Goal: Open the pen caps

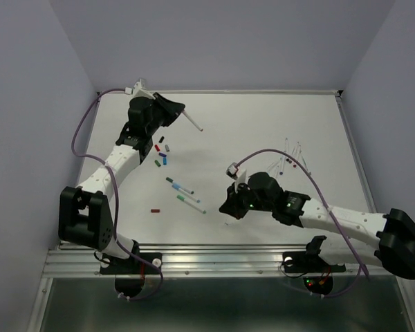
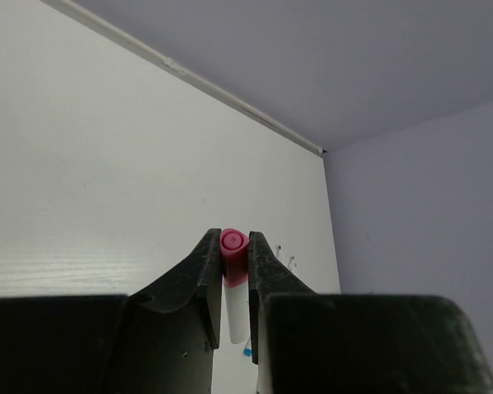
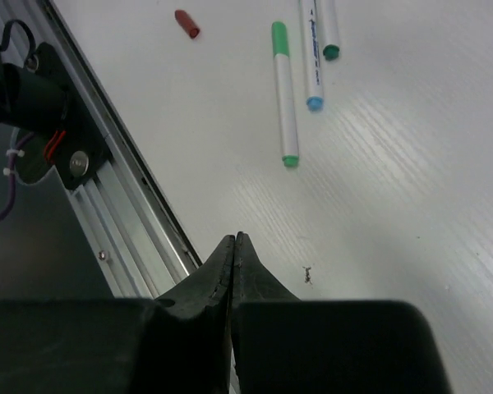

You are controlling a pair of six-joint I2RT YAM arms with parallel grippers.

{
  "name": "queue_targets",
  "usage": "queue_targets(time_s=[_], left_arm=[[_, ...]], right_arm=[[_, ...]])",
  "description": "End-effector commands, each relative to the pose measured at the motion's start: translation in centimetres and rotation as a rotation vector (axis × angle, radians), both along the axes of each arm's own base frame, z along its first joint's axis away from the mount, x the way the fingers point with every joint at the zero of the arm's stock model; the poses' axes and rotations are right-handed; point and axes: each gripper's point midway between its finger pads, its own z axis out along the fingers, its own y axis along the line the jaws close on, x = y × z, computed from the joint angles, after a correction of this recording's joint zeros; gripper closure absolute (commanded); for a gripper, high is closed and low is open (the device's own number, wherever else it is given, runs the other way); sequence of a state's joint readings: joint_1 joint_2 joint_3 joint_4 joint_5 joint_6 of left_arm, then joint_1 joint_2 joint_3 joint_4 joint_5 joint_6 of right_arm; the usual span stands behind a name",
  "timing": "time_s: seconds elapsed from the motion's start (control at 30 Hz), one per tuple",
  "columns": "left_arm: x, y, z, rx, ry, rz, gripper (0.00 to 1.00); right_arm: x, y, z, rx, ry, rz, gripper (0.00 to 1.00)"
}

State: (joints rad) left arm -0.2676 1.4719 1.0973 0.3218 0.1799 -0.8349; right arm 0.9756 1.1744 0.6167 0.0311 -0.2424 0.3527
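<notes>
My left gripper (image 2: 234, 238) is shut on a pen, its jaws pressing on the pink pen cap (image 2: 233, 246), with the white barrel (image 2: 237, 312) sticking out away from the fingers. In the top view this gripper (image 1: 173, 109) is raised at the back left and the pen (image 1: 194, 122) sticks out of it. My right gripper (image 1: 228, 209) hovers low near the front middle. Its jaws (image 3: 233, 240) are shut together with nothing between them. On the table ahead of it lie a green pen (image 3: 284, 90), a blue-tipped pen (image 3: 312, 57) and a teal-tipped pen (image 3: 329, 33).
Several loose caps (image 1: 162, 156) lie below the left gripper, and a red cap (image 1: 155, 209) lies alone near the front edge. Capped pens (image 1: 185, 194) lie mid-table. Several thin pens (image 1: 290, 155) lie at the back right. The metal rail (image 3: 123, 213) borders the table's front edge.
</notes>
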Motion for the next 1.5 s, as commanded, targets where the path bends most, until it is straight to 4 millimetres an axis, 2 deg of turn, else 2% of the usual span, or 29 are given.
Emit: queue_targets(time_s=[0.0,0.13,0.2,0.23,0.27,0.3,0.37,0.43,0.47,0.5,0.57,0.6,0.63,0.67,0.73,0.77,0.8,0.83,0.9,0.93,1.03,1.1,1.2,1.27,1.4,1.47], left_arm=[[-0.1,0.5,3.7,-0.003,-0.101,0.029,1.0],[-0.5,0.7,2.9,0.011,-0.079,0.025,1.0],[-0.9,0.9,2.9,0.014,-0.08,0.033,1.0],[-0.9,1.5,2.0,0.039,-0.056,0.063,1.0],[-1.2,2.0,1.8,0.056,-0.043,0.08,1.0],[-1.5,2.5,0.5,0.087,-0.005,0.096,1.0],[-2.2,2.4,-0.3,0.096,0.012,0.073,1.0],[-3.2,1.3,-1.1,0.07,0.02,0.003,1.0],[-3.8,0.9,-2.3,0.059,0.048,-0.019,1.0],[-4.1,0.3,-2.8,0.053,0.056,-0.045,1.0],[-5.2,-1.1,-4.0,0.043,0.087,-0.094,1.0],[-5.4,-1.6,-4.2,0.04,0.092,-0.107,1.0],[-5.8,-2.2,-4.4,0.037,0.097,-0.123,1.0],[-6.1,-2.7,-4.4,0.034,0.097,-0.136,1.0],[-6.8,-4.1,-4.2,0.025,0.095,-0.168,1.0],[-7.0,-4.4,-4.1,0.025,0.092,-0.172,1.0],[-7.3,-5.0,-4.0,0.019,0.092,-0.183,1.0],[-7.5,-5.2,-3.8,0.016,0.087,-0.19,1.0],[-7.9,-5.7,-3.2,0.007,0.074,-0.2,1.0],[-8.0,-5.8,-3.2,0.001,0.075,-0.198,1.0],[-8.3,-6.2,-3.2,-0.008,0.075,-0.21,1.0],[-8.6,-6.5,-3.2,-0.016,0.08,-0.226,1.0],[-8.9,-6.5,-2.8,-0.025,0.065,-0.228,1.0],[-9.0,-6.4,-2.7,-0.025,0.061,-0.226,1.0],[-9.0,-6.4,-1.5,-0.044,0.032,-0.225,1.0],[-9.1,-6.8,-0.9,-0.052,0.024,-0.245,1.0]], right_arm=[[1.4,-1.1,3.8,0.08,-0.083,-0.101,0.99],[3.0,-2.7,4.9,0.045,-0.145,-0.189,0.99],[4.7,-3.7,5.6,0.027,-0.171,-0.272,0.99],[5.4,-4.5,5.1,-0.009,-0.172,-0.322,0.99],[7.1,-5.9,5.2,-0.041,-0.195,-0.406,0.99],[8.1,-6.9,4.4,-0.084,-0.191,-0.462,0.99],[9.7,-8.1,4.5,-0.116,-0.221,-0.519,0.98],[10.5,-7.0,6.4,-0.073,-0.278,-0.493,0.93],[10.7,-6.3,6.8,-0.069,-0.305,-0.45,0.84],[11.1,-5.7,7.7,-0.053,-0.326,-0.436,0.81],[12.1,-4.6,10.2,-0.013,-0.393,-0.421,0.7],[12.7,-3.7,10.6,-0.002,-0.415,-0.405,0.7],[13.4,-3.1,12.2,0.021,-0.447,-0.405,0.67],[13.7,-2.5,12.5,0.019,-0.454,-0.39,0.63],[14.3,-0.9,12.3,0.015,-0.451,-0.342,0.49],[14.7,-0.4,12.4,0.015,-0.455,-0.338,0.49],[15.2,0.4,13.7,0.035,-0.469,-0.333,0.49],[15.9,1.1,12.7,0.013,-0.456,-0.33,0.49],[17.1,1.7,13.2,0.01,-0.464,-0.338,0.48],[17.5,2.3,12.3,-0.006,-0.454,-0.329,0.48],[18.2,3.2,13.0,0.014,-0.452,-0.331,0.48],[18.5,3.8,12.7,0.015,-0.445,-0.323,0.48],[19.0,4.1,12.5,0.007,-0.445,-0.328,0.53],[18.9,4.1,12.0,0.0,-0.44,-0.325,0.69],[19.0,3.9,10.6,-0.026,-0.422,-0.339,0.69],[19.2,3.9,10.5,-0.028,-0.422,-0.347,0.69]])
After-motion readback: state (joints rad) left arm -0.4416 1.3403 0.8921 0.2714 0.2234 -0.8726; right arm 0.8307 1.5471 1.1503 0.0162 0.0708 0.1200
